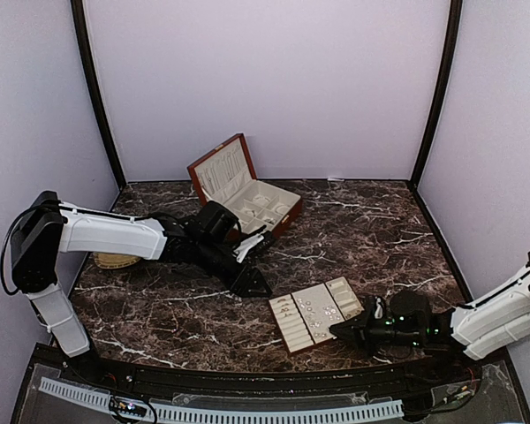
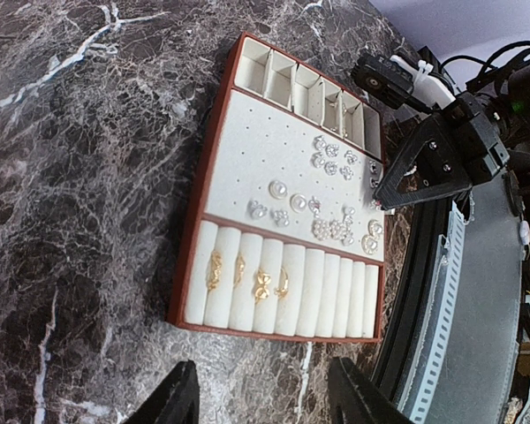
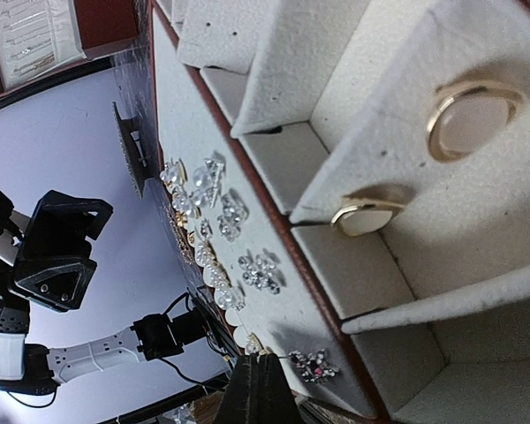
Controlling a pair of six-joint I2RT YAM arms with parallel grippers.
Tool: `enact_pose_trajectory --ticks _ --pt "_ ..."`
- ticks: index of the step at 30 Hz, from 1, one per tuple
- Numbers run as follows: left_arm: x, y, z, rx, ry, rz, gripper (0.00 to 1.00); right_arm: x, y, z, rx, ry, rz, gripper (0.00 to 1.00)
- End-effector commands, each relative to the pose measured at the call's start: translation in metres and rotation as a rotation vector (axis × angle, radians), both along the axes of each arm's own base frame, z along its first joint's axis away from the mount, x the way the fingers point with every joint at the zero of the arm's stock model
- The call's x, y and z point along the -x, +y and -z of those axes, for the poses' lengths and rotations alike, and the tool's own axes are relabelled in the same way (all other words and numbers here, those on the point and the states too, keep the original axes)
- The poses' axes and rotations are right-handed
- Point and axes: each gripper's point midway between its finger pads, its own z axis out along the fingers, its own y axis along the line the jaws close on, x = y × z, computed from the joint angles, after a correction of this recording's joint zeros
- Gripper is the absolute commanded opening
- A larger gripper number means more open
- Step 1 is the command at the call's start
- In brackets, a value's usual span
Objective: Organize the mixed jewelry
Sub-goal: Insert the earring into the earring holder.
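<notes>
Right hand (image 3: 258, 375) pressed together at edge of tray (image 2: 247, 141), left hand (image 2: 265, 397) spread (gold rings (image 3: 473, 119) clear only in right wrist view)

High above and to the near side of the tray (image 1: 291, 334), we look down over the whole table (image 1: 159, 300). Our left wrist view looks down on that tray from moderately near; our right wrist view skims its surface, very close. All three share it.

From above, the jewelry (image 1: 312, 309) is showing only as specks. The left arm (image 1: 115, 234) is half hiding a tan disc (image 1: 115, 261). An edge is cropping the left pincer (image 2: 263, 369).
</notes>
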Motion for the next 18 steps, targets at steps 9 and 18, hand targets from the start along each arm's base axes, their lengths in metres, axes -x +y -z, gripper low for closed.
enact_pose_trajectory --ticks 9,18 --pt "0.0040 0.0027 -0.0023 -0.002 -0.005 0.013 0.52 0.0263 -0.0480 0.0585 0.223 0.108 -0.001 0.09" --pt "0.0037 0.0027 -0.0026 -0.002 -0.005 0.011 0.52 0.0256 -0.0465 0.0562 0.239 0.105 -0.008 0.11"
